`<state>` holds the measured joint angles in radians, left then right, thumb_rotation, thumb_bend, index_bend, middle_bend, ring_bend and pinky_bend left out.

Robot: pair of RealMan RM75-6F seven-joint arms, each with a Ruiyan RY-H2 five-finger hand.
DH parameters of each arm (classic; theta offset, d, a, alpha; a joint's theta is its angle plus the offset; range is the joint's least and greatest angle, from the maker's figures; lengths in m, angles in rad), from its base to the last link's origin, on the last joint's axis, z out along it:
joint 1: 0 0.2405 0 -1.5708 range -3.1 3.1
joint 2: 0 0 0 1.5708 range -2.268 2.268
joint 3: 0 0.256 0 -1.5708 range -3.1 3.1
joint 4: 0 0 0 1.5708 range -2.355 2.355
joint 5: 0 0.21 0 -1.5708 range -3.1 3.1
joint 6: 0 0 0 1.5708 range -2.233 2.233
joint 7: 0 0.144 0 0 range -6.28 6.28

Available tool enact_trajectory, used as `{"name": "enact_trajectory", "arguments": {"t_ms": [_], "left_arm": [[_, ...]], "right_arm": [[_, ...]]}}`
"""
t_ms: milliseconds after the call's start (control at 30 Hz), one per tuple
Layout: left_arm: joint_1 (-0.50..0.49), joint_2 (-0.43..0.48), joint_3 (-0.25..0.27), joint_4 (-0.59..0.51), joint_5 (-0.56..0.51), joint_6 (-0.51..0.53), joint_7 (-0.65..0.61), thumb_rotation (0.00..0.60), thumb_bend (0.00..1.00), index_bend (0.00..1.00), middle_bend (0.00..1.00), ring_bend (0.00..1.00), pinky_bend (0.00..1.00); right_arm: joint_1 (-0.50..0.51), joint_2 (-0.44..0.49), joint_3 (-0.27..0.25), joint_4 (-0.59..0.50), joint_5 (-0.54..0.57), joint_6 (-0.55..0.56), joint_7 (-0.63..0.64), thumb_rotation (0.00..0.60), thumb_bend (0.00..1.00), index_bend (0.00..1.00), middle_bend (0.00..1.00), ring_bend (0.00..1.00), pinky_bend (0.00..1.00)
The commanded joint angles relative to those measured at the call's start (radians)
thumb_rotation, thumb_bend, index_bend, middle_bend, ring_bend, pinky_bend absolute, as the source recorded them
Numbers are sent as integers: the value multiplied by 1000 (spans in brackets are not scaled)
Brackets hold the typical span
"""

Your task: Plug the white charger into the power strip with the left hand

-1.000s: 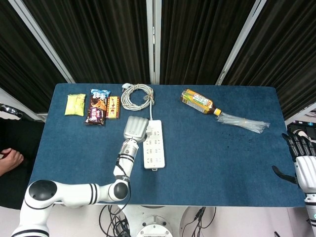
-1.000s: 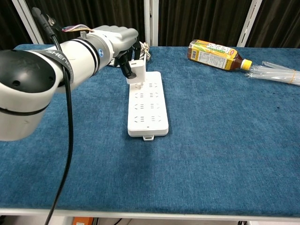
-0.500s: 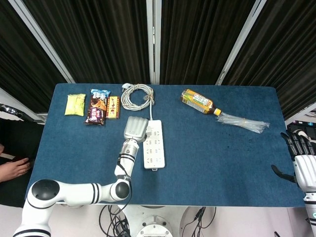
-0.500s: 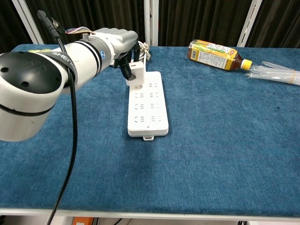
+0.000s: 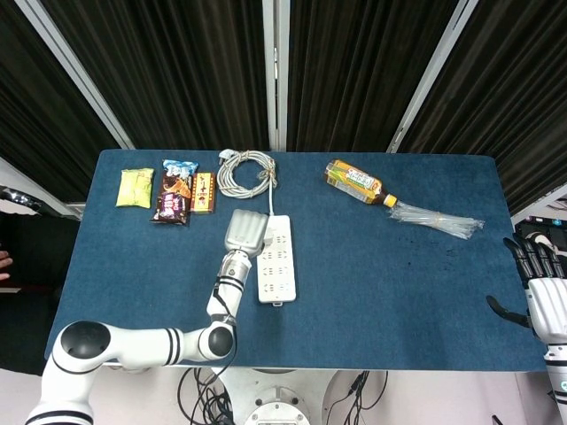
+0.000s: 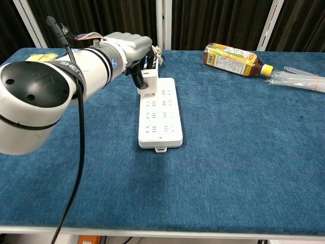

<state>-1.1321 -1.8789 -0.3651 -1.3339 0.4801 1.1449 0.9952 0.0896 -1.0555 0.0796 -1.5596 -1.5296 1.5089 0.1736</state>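
The white power strip (image 5: 276, 263) (image 6: 161, 115) lies lengthwise near the table's middle. My left hand (image 5: 245, 232) (image 6: 130, 47) grips the white charger (image 6: 149, 80) and holds it against the strip's far end, on the left column of sockets. In the head view the hand covers the charger. Whether its prongs are in a socket is hidden. My right hand (image 5: 542, 285) rests off the table's right edge with its fingers spread and nothing in it.
A coiled white cable (image 5: 247, 172) lies behind the strip. Snack packets (image 5: 175, 191) sit at the back left. A bottle of yellow drink (image 5: 358, 182) (image 6: 234, 59) and a clear plastic bag (image 5: 438, 220) lie at the back right.
My left hand has lowered the charger slightly closer onto the strip's far end. The right hand stays in place.
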Motion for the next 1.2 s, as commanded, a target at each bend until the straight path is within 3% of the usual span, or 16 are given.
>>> {"name": "enact_trajectory", "arguments": {"t_ms": [33,1033,1133,1200], "left_arm": [[-7,0,4,7,-1,-5,10,600,414,619,722,636,619],[-33,-26,29,84,-13,-60,16,600,416,640,734,632,614],[-29,-18,32,69,-5,-58,12,600,406,564,666,600,610],[-28,-9,35,54,-6,-56,18,600,353,434,562,526,603]], "right_arm": [[-1,0,0,0,1,1,0,600,125,0,17,0,0],[-13,-1,1,-6,8,10,-10,600,125,0,17,0,0],[-12,0,2,-7,8,11,-10,600,125,0,17,0,0],[-11,-1,3,-7,7,10,-10,600,126,0,17,0,0]]}}
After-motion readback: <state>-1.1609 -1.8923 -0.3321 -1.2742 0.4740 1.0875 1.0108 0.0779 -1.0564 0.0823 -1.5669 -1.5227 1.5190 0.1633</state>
